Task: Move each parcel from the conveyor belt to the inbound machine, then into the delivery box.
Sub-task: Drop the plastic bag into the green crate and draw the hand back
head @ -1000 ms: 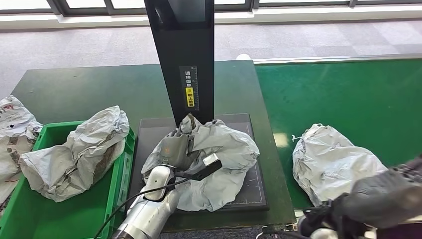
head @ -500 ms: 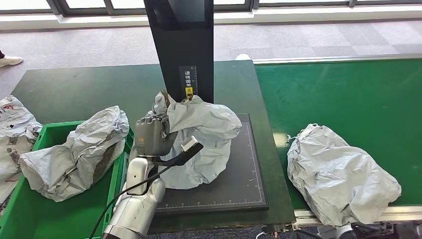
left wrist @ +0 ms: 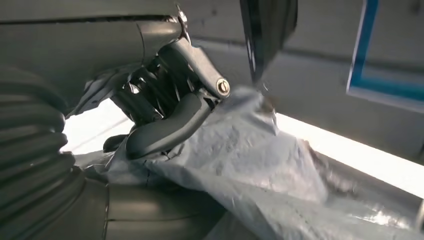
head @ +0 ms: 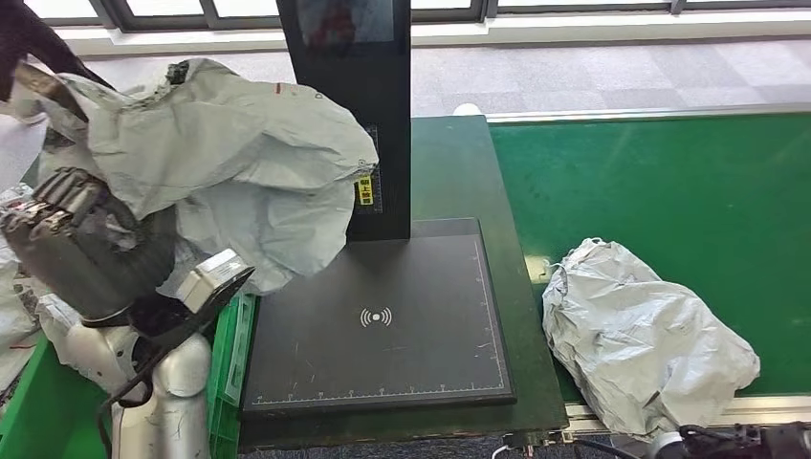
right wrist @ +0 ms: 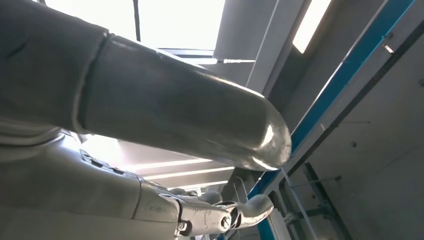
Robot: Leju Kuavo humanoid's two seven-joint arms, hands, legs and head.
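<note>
A crumpled grey parcel (head: 230,163) hangs in the air at the left of the head view, above the green delivery box (head: 230,354) and partly in front of the black upright column (head: 354,105) of the inbound machine. The left robot hand (head: 81,239) grips it from below; in the left wrist view its thumb and dark fingers (left wrist: 165,130) are closed into the grey plastic. The machine's dark scan plate (head: 378,320) lies bare, with a small white wireless mark at its middle. A second grey parcel (head: 646,335) lies on the green conveyor belt (head: 669,182), near its front edge, well apart from the held one. The right robot hand (right wrist: 225,215) is seen close up against a ceiling; whether its fingers are spread or curled I cannot tell.
</note>
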